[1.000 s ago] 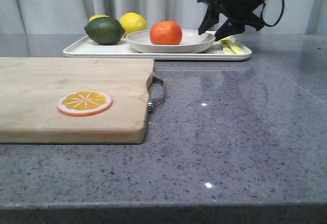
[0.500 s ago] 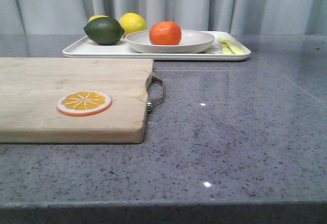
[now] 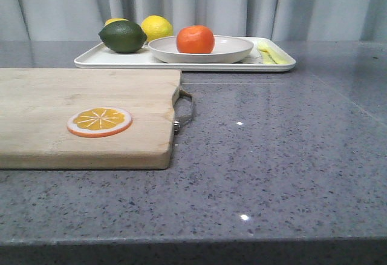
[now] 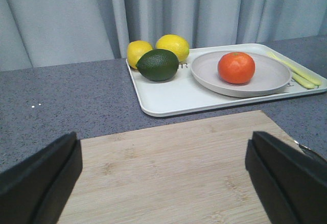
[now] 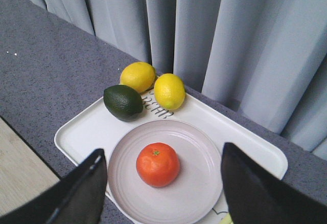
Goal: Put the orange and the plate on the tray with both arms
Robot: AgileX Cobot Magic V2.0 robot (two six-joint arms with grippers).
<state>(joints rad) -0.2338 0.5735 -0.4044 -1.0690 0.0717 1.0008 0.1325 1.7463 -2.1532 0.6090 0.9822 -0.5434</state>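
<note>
The orange (image 3: pixel 195 39) sits in the off-white plate (image 3: pixel 227 52), and the plate rests on the white tray (image 3: pixel 103 60) at the back of the table. Both also show in the left wrist view, orange (image 4: pixel 236 67), plate (image 4: pixel 268 81), tray (image 4: pixel 168 98), and in the right wrist view, orange (image 5: pixel 157 164), plate (image 5: pixel 199 183), tray (image 5: pixel 87 124). My left gripper (image 4: pixel 163 183) is open and empty over the wooden cutting board (image 4: pixel 173 173). My right gripper (image 5: pixel 163 196) is open and empty, high above the plate. Neither gripper shows in the front view.
A dark green avocado-like fruit (image 3: pixel 123 36) and two yellow lemons (image 3: pixel 156 26) lie on the tray's left part. A yellow fork (image 3: pixel 272 55) lies at its right end. The cutting board (image 3: pixel 84 114) carries a flat orange slice disc (image 3: pixel 100 121) and has a metal handle (image 3: pixel 186 111).
Earlier my right gripper hung open by the plate's right rim in the front view. It has since left that view. The orange, plate and tray have not moved.
</note>
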